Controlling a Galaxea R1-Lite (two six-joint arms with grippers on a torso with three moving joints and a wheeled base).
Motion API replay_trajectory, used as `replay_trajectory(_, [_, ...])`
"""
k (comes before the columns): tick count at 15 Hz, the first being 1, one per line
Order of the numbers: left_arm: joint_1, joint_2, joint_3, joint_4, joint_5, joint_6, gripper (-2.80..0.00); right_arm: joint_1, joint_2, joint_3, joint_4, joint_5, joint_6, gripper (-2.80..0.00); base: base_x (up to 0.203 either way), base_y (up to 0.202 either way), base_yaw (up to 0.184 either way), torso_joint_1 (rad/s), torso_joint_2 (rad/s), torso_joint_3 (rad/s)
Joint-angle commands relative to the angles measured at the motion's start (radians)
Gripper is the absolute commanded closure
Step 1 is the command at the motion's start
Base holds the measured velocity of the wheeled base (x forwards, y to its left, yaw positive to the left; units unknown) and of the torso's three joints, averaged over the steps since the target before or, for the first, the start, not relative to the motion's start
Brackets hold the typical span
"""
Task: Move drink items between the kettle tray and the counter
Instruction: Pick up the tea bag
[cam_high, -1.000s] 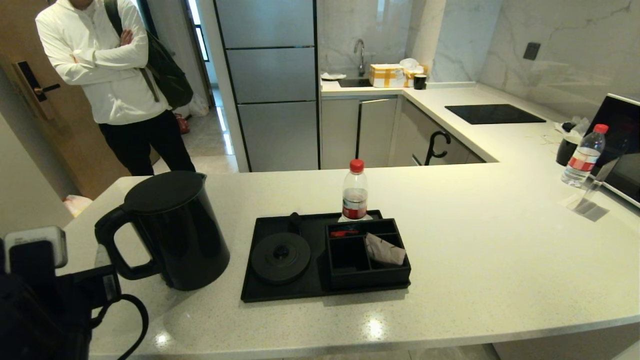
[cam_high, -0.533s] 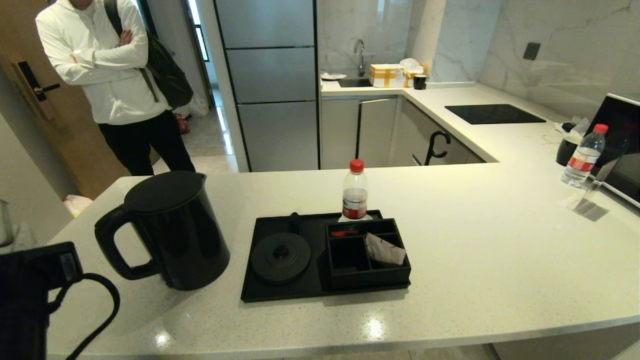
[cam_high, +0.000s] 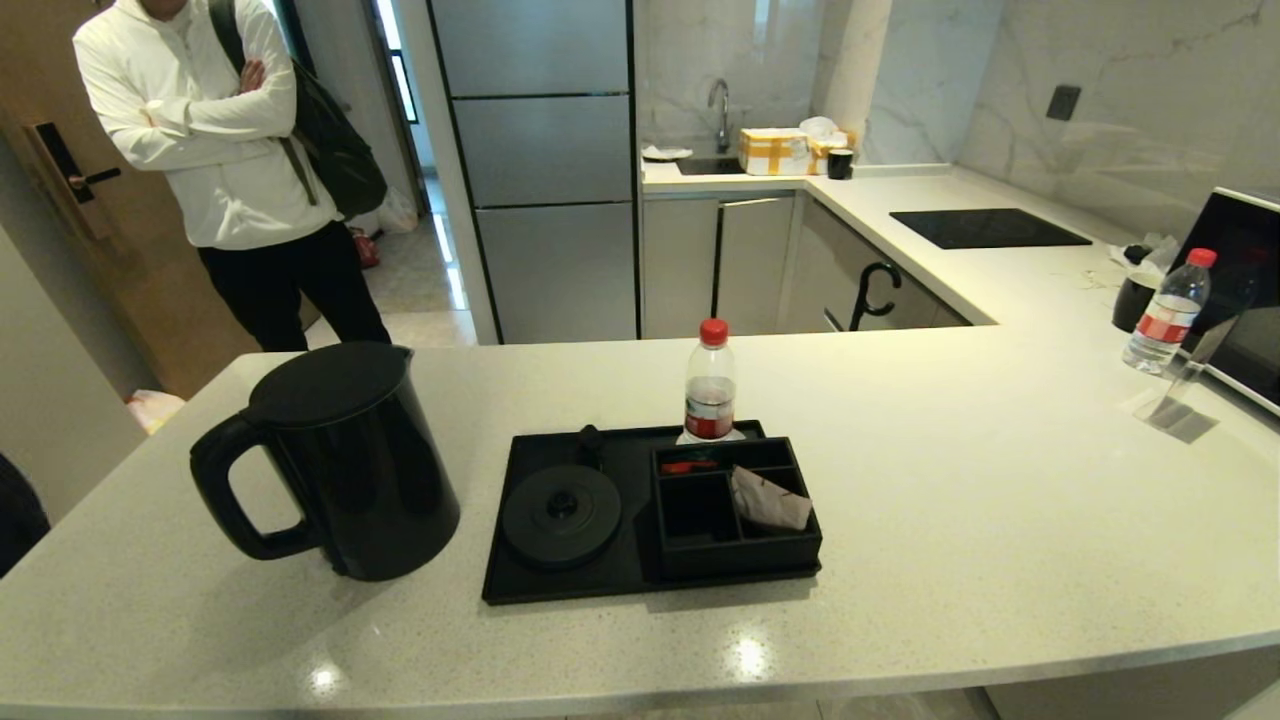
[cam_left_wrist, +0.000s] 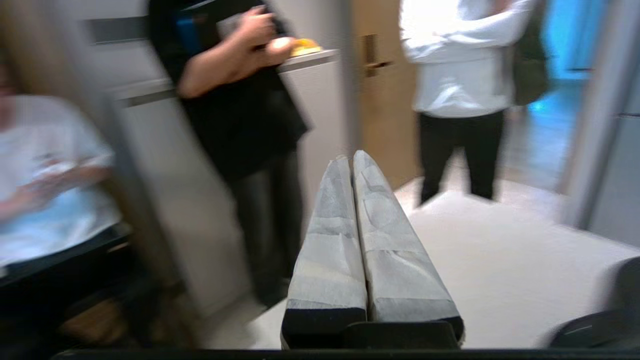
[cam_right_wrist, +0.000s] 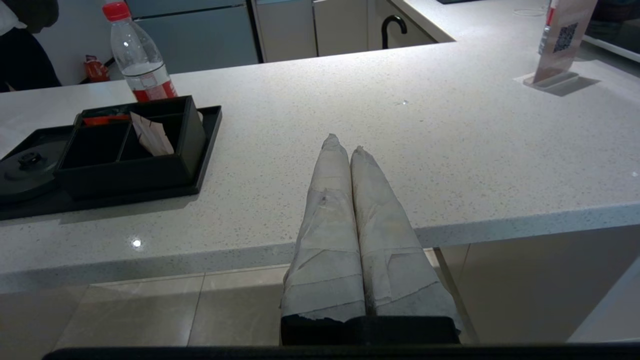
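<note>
Marble walls (cam_high: 1100, 70), steel fridge (cam_high: 540, 170) w/ sink (cam_high: 708, 165) beyond, grey cabinets (cam_high: 720, 260), tiled floor (cam_right_wrist: 150, 310)

Left pincer (cam_left_wrist: 352, 160) pale taped fingers, right pincer (cam_right_wrist: 345, 145) alike

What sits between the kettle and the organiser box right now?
In the head view, the round kettle base on the tray lies between the kettle and the organiser box. Nothing else.

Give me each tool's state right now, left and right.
Left tool: closed, holding nothing, off the counter's left end.
Right tool: closed, holding nothing, at the counter's near edge, clear of the kettle tray.
</note>
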Motion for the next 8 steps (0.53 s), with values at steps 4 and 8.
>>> replay_trajectory(4, [0.108, -0.340, 0.270, 0.017, 0.011, 0.005, 0.00, 0.000, 0.000, 0.030, -0.001, 0.000, 0.000, 0.00, 0.000, 0.000, 0.000, 0.000, 0.00, 0.000])
replay_trajectory(8, [0.201, -0.505, 0.300, 0.036, 0.034, 0.011, 0.00, 0.000, 0.000, 0.030, -0.001, 0.000, 0.000, 0.00, 0.000, 0.000, 0.000, 0.000, 0.00, 0.000])
